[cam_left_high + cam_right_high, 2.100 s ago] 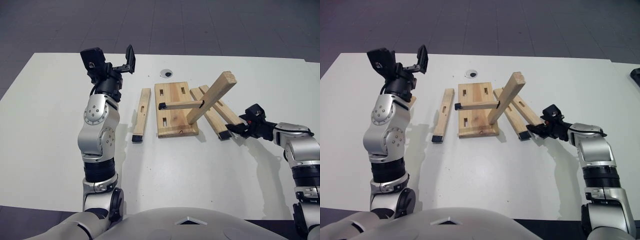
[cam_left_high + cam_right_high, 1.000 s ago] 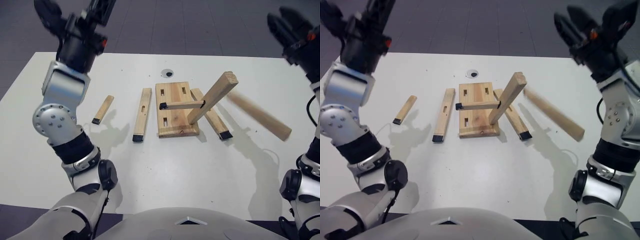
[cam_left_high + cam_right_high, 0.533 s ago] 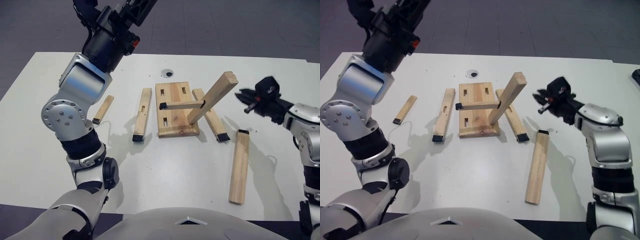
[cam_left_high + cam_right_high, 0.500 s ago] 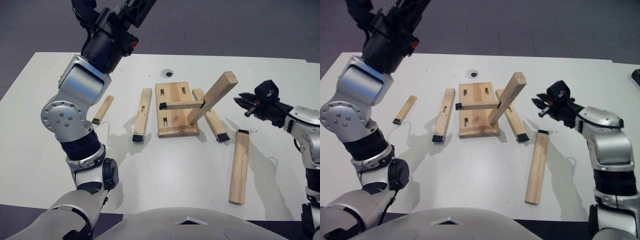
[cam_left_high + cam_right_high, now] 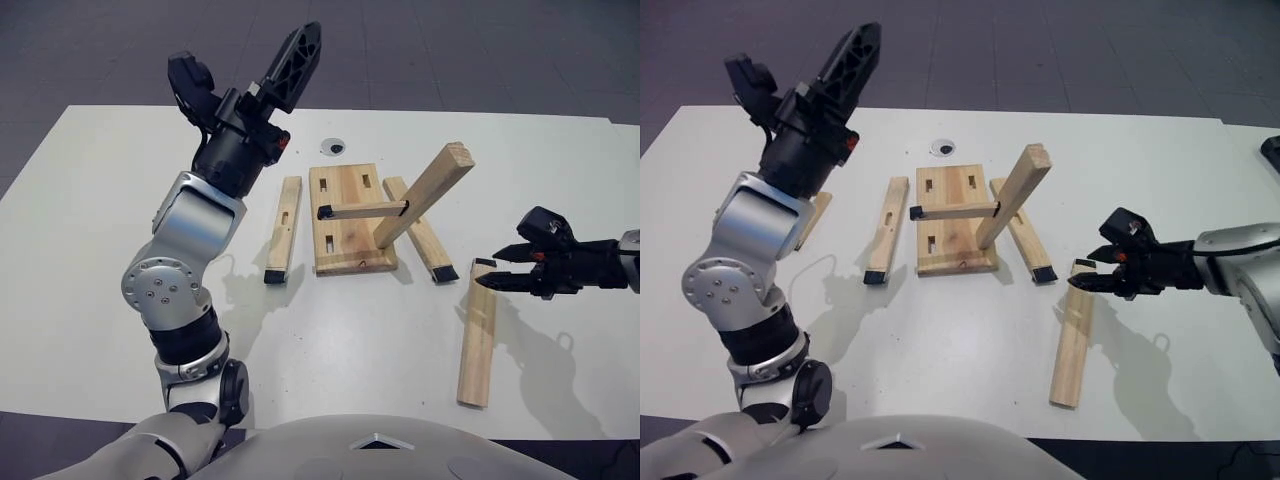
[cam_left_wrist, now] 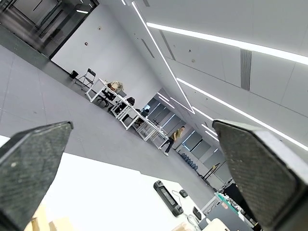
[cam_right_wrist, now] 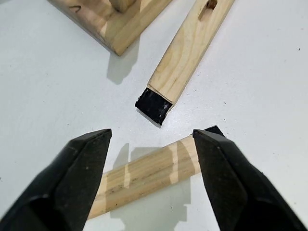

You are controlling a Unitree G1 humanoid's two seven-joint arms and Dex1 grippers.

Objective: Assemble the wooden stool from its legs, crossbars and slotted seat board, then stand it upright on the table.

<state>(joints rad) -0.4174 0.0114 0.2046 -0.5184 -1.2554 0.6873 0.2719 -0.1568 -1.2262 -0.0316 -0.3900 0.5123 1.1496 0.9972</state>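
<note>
Stool, unassembled, in parts on white desk (image 5: 100, 200).

1. Seat board (image 5: 345, 220): flat at mid-desk, slots facing up.
2. Leg (image 5: 425, 193): foot set in the board's near-right corner, leaning up toward the far right.
3. Crossbar (image 5: 365, 211): plugged into that leg at mid-length. It runs level to the left above the board and has a black-tipped free end.
4. Second leg (image 5: 283, 228): flat, just left of the board and apart from it, black cap at the near end.
5. Third leg (image 5: 420, 228): flat, just right of the board, passing under the leaning leg, black cap at the near end.
6. Fourth leg (image 5: 477, 335): flat at the near right, lying near-to-far, black cap at the far end, close to the third leg's cap.
7. Short wooden piece (image 5: 816, 218): left of the second leg, mostly hidden behind the left arm.

Left pincer (image 5: 243, 60): raised high over the far left of the desk, fingers spread wide, holding nothing.

Right pincer (image 5: 490, 268): low at the right, over the capped end of the fourth leg. Its fingers are spread to either side of that end and hold nothing.

Round grommet hole (image 5: 334, 148): in the desk, just beyond the board.
</note>
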